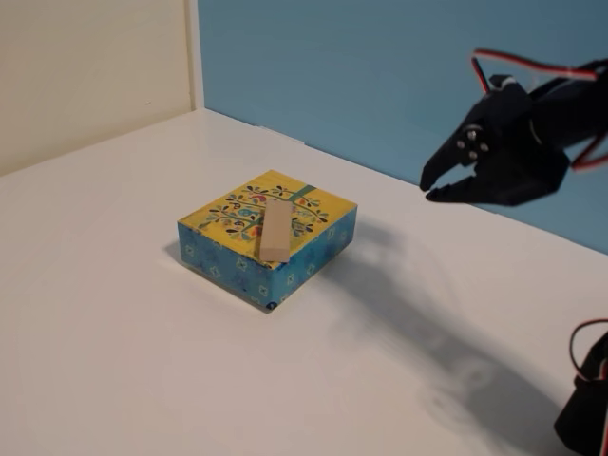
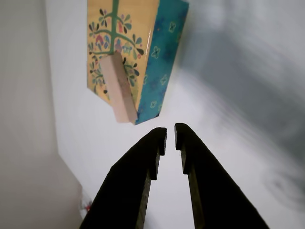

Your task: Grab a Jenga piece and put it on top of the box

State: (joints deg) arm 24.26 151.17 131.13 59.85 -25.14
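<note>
— Black fingers (image 2: pixel 162 138) are filling the bottom of the wrist view, and only a narrow slit is showing between their tips. Nothing is sitting in that slit.

— So the gripper (image 1: pixel 434 186) is carrying nothing. Where is the block?

— Lying flat on the box (image 1: pixel 323 235), the block (image 1: pixel 276 229) is running across the yellow top, with one end reaching the near edge above the blue side. In the wrist view its end (image 2: pixel 125 112) even seems to be poking slightly past that edge.

— Is that the risk?

— I am judging it the main one. With the block sitting that close to the rim, any nudge to the box or a bump on the table (image 1: pixel 114 313) could be tipping it off. The arm is hanging well apart from the box, up to the right in the fixed view, so a careless sweep low across the top would be the likely cause.

— Anything you are failing to see?

— Plenty — the arm itself is getting cut off at the right edge of the fixed view, and only red wires (image 1: pixel 532 61) are trailing off with it. A dark part (image 1: pixel 584 413) in the bottom right corner is too cropped to name. How far the block is overhanging, I cannot tell.
</note>
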